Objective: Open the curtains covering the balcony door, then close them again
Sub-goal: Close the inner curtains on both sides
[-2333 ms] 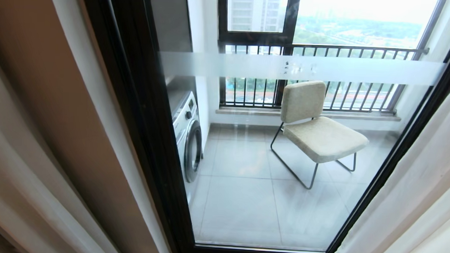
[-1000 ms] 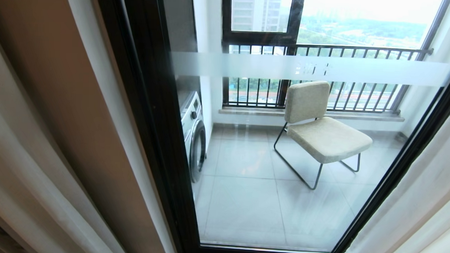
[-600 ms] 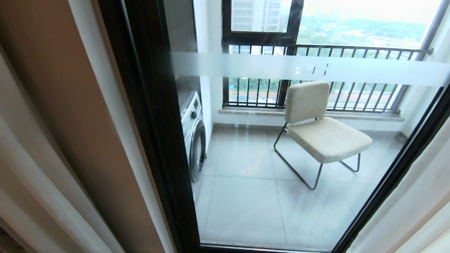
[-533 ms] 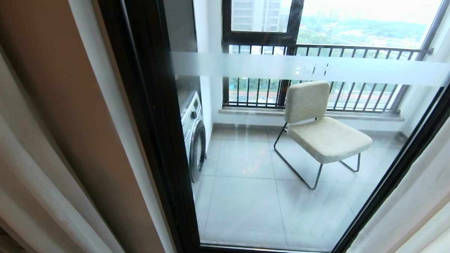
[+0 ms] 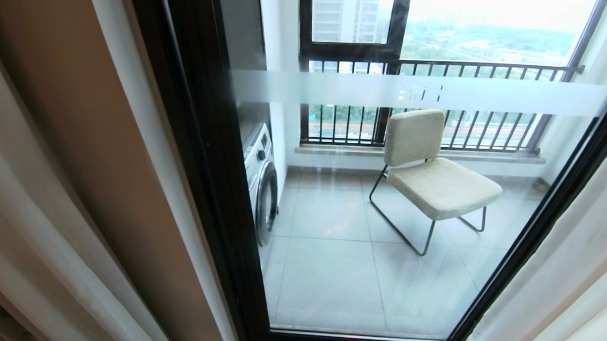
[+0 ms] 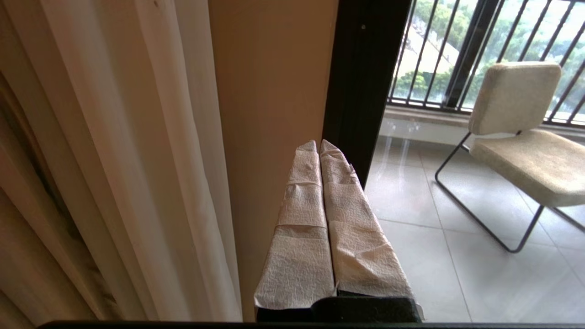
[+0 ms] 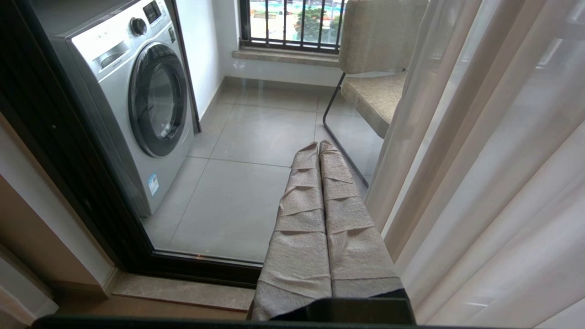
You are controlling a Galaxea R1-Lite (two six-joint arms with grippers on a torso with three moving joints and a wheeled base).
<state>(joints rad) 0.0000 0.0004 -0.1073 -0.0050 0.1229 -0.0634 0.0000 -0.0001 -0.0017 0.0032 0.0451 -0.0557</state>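
currently i see the curtains (image 5: 557, 280) drawn aside to left and right, the balcony door (image 5: 383, 203) uncovered between them. left gripper (image 6: 319, 145) and right gripper (image 7: 318, 145) both pinched together, empty, near the glass.

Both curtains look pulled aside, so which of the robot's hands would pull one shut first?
Probably the right. The right hand, fingers pressed together and empty, sits beside the sheer curtain that hangs close on its side. The left hand, also shut, points at the wall and door frame, its curtain further aside.
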